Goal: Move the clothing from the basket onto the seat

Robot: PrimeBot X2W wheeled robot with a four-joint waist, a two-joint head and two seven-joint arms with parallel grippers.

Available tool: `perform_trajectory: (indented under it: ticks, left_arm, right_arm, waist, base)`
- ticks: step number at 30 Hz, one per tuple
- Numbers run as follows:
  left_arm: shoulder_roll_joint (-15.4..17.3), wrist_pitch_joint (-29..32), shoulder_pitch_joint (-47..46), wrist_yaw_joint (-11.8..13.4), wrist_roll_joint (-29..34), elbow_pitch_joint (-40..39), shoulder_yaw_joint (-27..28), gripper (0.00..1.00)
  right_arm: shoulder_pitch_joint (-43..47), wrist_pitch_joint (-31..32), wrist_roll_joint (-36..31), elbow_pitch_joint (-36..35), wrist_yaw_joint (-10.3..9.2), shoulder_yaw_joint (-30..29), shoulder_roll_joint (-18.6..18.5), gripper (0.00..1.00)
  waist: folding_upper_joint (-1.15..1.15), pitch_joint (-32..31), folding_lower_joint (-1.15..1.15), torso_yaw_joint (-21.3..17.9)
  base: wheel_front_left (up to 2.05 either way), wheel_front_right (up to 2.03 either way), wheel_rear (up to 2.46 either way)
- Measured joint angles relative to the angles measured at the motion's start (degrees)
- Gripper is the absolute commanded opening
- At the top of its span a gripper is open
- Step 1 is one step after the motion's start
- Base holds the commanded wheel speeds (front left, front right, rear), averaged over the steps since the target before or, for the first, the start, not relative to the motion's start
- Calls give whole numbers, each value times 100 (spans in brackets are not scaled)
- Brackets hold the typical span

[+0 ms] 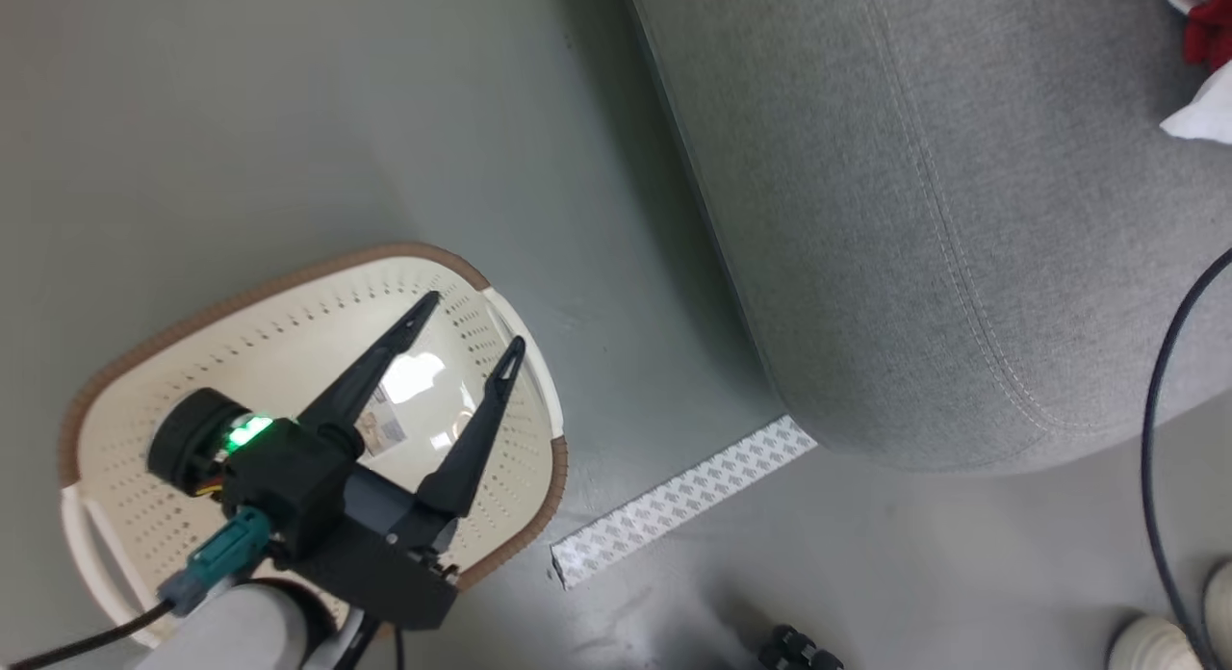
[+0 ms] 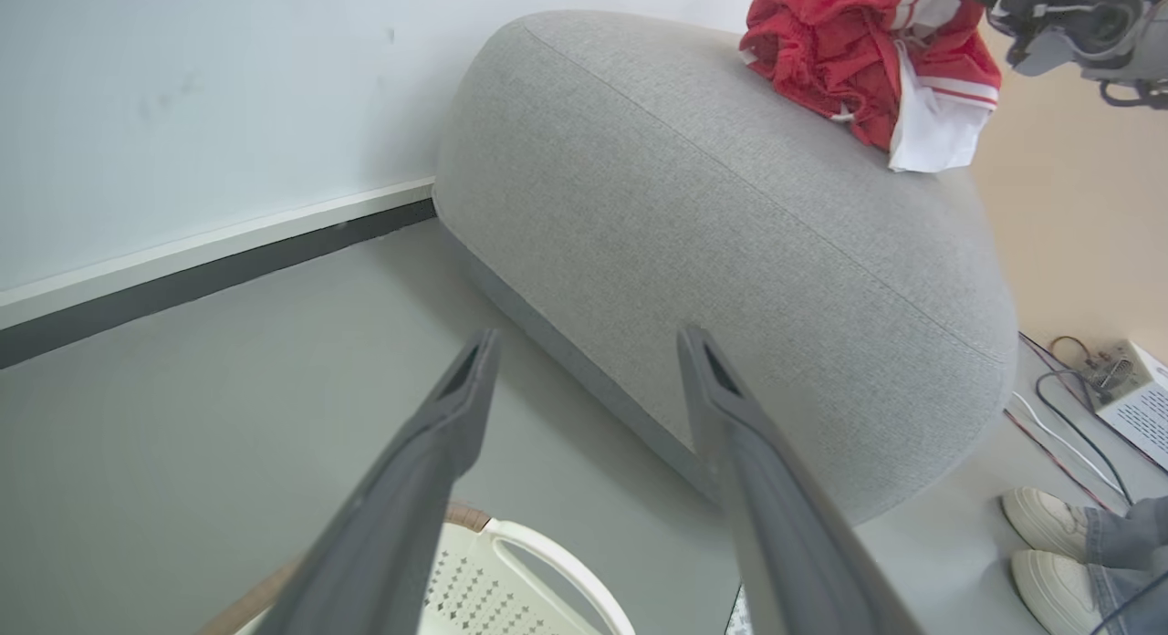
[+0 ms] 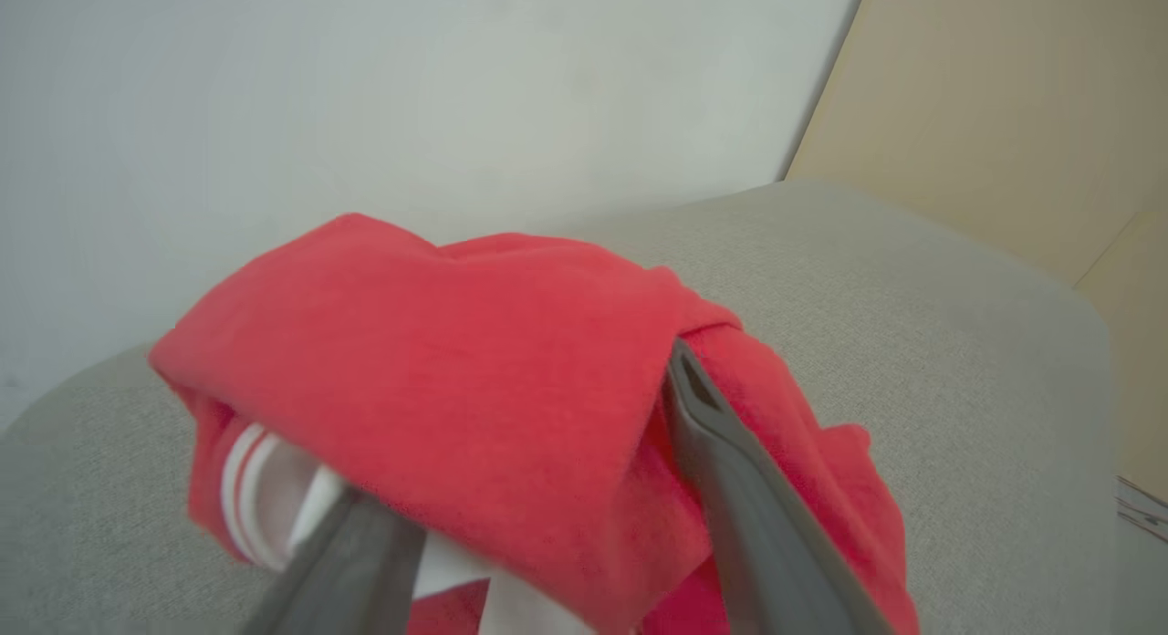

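Floor, sticker in basket, clothing on seat

The head camera looks down from high up at the basket. The left wrist camera sits low over the basket, facing the seat. The right wrist camera is very close to the clothing. All three see the seat.

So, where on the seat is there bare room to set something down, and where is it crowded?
Free: the wide grey stretch of the seat, from its rounded end beside the basket up to the clothing. Crowded: the far end, where the clothing lies in a heap with the right gripper at it, jaws apart.
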Motion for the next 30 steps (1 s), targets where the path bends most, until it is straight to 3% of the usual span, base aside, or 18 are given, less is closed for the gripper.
perform_trajectory:
  ticks: [11, 17, 24, 30]
  left_arm:
    - [-853, -809, 135, -290, -557, 1605, -183, 100]
    - [-1211, -1205, 619, -200, -850, 2329, -29, 100]
    - [-1490, -1336, 1355, -138, -1129, 2668, 444, 100]
    - [-1583, -1350, 1817, -44, -1000, 2479, 1083, 100]
  right_arm:
    - [1031, 278, -358, -183, 0, 494, -31, 100]
    - [2032, 302, -539, -678, 0, 617, -21, 100]
    - [3387, 561, -552, -1861, 0, 601, 197, 100]
    - [4438, 865, -595, -3188, 0, 734, 528, 100]
  waist:
    - [0, -1135, -1, 411]
    - [-1, -1948, -2, 635]
    - [-1, -2912, -2, 914]
    - [-2, -3618, -2, 1175]
  base:
    - [0, 0, 0]
    - [0, 0, 0]
    - [0, 0, 0]
    - [0, 0, 0]
